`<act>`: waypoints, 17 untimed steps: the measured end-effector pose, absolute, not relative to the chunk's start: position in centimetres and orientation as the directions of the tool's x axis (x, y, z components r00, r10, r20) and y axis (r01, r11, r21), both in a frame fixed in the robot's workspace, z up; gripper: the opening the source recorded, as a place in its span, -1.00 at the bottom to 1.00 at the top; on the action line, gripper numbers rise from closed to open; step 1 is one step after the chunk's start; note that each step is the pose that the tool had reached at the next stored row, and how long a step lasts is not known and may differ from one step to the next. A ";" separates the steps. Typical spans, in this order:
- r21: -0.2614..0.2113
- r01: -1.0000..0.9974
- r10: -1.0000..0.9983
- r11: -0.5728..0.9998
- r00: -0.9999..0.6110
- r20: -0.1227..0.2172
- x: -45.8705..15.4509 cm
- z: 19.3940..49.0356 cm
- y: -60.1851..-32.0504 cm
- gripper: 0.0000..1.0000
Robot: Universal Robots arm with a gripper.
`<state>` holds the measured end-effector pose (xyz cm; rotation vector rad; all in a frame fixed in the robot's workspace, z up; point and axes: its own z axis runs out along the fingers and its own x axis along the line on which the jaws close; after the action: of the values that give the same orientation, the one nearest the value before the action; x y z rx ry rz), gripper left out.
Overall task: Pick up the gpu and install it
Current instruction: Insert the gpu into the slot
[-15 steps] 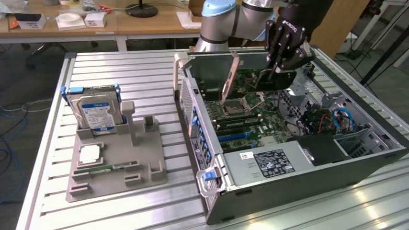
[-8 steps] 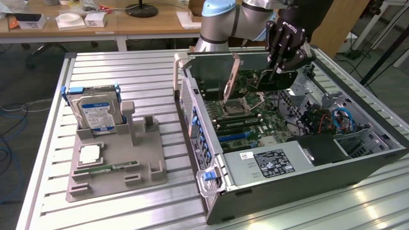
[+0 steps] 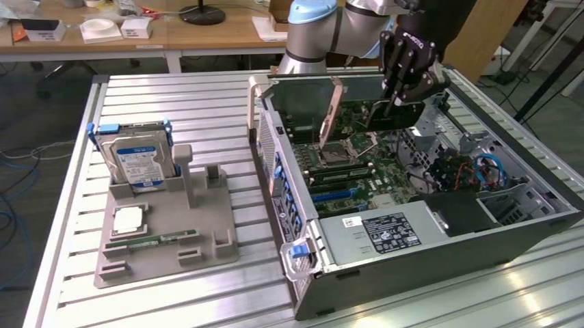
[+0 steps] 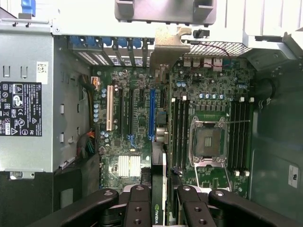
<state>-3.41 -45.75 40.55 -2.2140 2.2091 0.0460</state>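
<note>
**Card gripped above the slots**

The fingers (image 4: 140, 204) are clenched on the slim, black-faced gpu (image 4: 156, 212), held edge-down inside the open grey computer case (image 4: 272, 132). Its long axis runs parallel to the blue expansion slot (image 4: 152, 113), just beside it.

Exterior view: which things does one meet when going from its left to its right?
hard drive → CPU socket → end effector gripping the gpu → blue cables
</note>
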 end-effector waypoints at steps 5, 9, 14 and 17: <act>0.010 -1.000 -1.000 0.000 0.000 -0.030 -3.4 40.5 -45.8 -0.48; 0.010 -1.000 -1.000 0.000 0.000 -0.031 -3.4 40.4 -45.8 -0.48; 0.010 -1.000 -1.000 0.000 0.000 -0.031 -3.4 40.2 -45.8 -0.48; 0.010 -1.000 -1.000 0.000 0.000 -0.030 -3.4 40.0 -45.8 -0.48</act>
<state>-3.43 -45.75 39.99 -2.2106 2.2110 0.0443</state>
